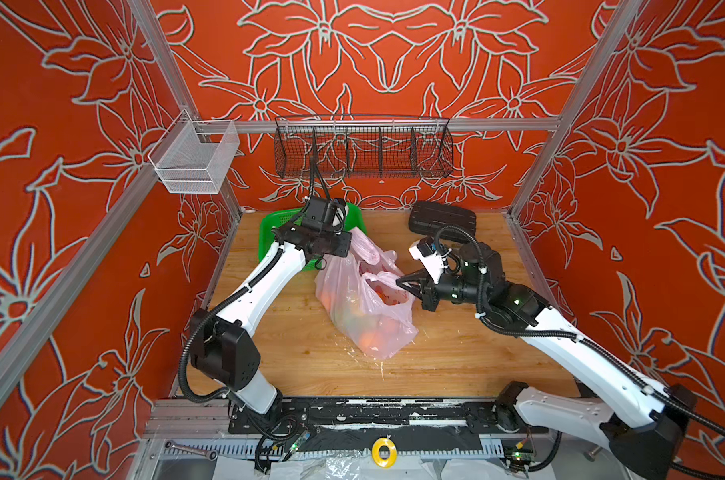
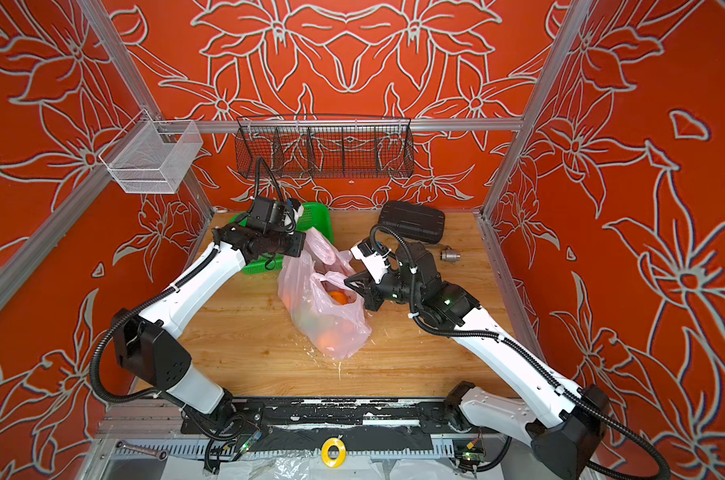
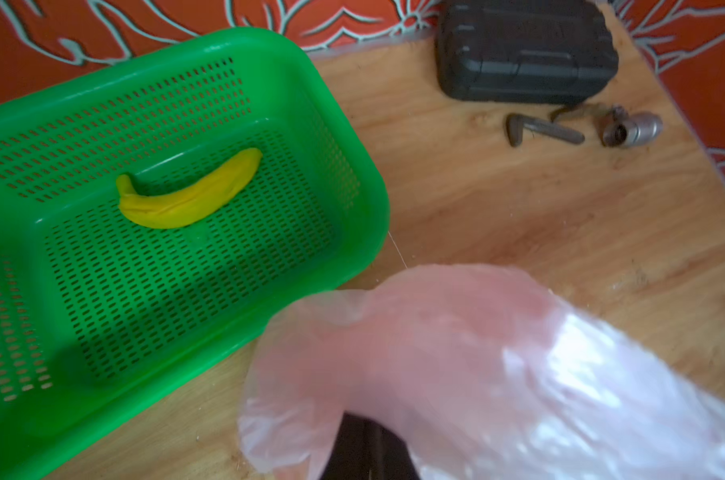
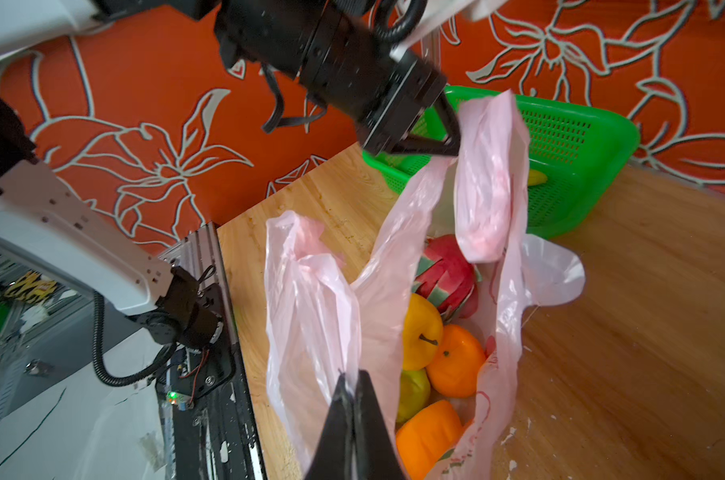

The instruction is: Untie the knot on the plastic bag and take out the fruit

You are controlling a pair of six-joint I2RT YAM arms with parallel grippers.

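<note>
- The pink film of the plastic bag drapes across the left wrist view, hiding the tips of my left pincer there.
- The fruit sits inside the bag on the table, the lower ones blurred through film.
- My left pincer, raised beside the green basket, clenches one handle; my right pincer, held level, pinches the opposite rim.

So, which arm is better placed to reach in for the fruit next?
Probably the right gripper: its jaws pinch the plastic bag at its open mouth, its wrist view looking straight onto the fruit. The left gripper holds a handle raised by the green basket, looking away from the mouth.
</note>
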